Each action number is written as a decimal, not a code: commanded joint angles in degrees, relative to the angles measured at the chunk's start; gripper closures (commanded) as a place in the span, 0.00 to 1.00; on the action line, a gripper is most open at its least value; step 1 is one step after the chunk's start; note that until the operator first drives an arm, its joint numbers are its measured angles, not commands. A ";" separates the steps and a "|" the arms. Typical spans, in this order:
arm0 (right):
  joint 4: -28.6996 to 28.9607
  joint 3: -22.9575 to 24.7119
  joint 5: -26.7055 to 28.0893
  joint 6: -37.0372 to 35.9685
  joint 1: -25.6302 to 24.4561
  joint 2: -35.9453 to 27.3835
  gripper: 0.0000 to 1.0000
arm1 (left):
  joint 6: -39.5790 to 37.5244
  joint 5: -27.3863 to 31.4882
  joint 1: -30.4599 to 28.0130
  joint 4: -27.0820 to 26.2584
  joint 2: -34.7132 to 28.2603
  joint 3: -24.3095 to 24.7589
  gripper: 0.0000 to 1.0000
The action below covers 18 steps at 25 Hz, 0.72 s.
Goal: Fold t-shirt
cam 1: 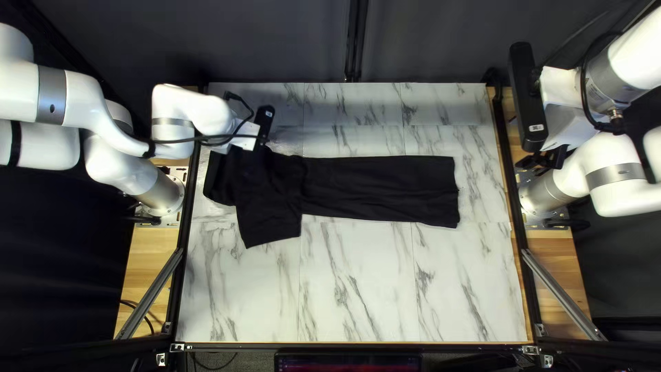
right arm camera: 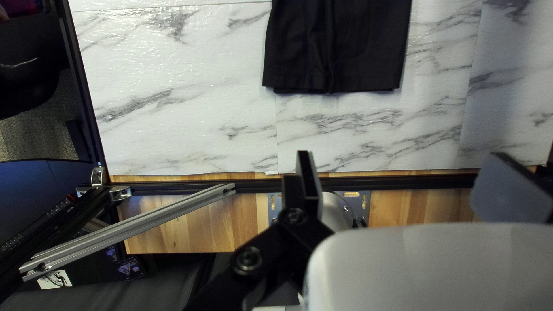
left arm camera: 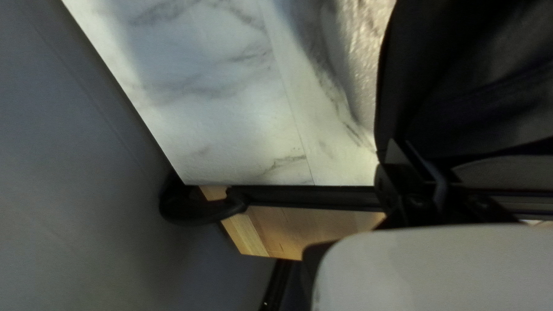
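I had the black t-shirt (cam 1: 379,186) lying on the bench (cam 1: 358,289), and I judged the folding to be about halfway along. Going by the top left view like a clock, with 12 o'clock at the dark curtain, the shirt's bottom hem (right arm camera: 334,87) pointed to 3 o'clock. The body made a long, thin strip, so I think the long sides were mostly tucked in.

The neck and sleeve end was the messy part. It sat toward 9 o'clock, wide and lumpy, with one flap (cam 1: 272,227) poking out to 6 o'clock. My left gripper (left arm camera: 412,151) was at 10 o'clock from the bench's middle, closed on a pinch of the shirt. My right gripper (right arm camera: 402,154) was up high at 2 o'clock, wide open and holding nothing.

What was left, I guessed, was to tidy that lumpy end, then fold the strip into a short, neat pack.
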 commanded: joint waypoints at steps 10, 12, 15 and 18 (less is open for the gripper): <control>0.00 0.00 0.00 0.00 0.00 0.00 0.00 | -1.94 -2.04 -1.85 -1.11 0.17 0.72 0.00; 0.00 0.00 0.00 0.00 0.00 0.00 0.00 | -1.90 -2.21 -2.02 -1.13 -0.09 1.11 0.00; 0.00 0.00 0.00 0.00 0.00 0.00 0.00 | -1.60 -2.23 -2.07 -1.25 -0.62 1.55 0.00; 0.00 0.00 0.00 0.00 0.00 0.00 0.00 | -1.16 -2.01 -2.04 -1.34 -0.89 1.50 0.00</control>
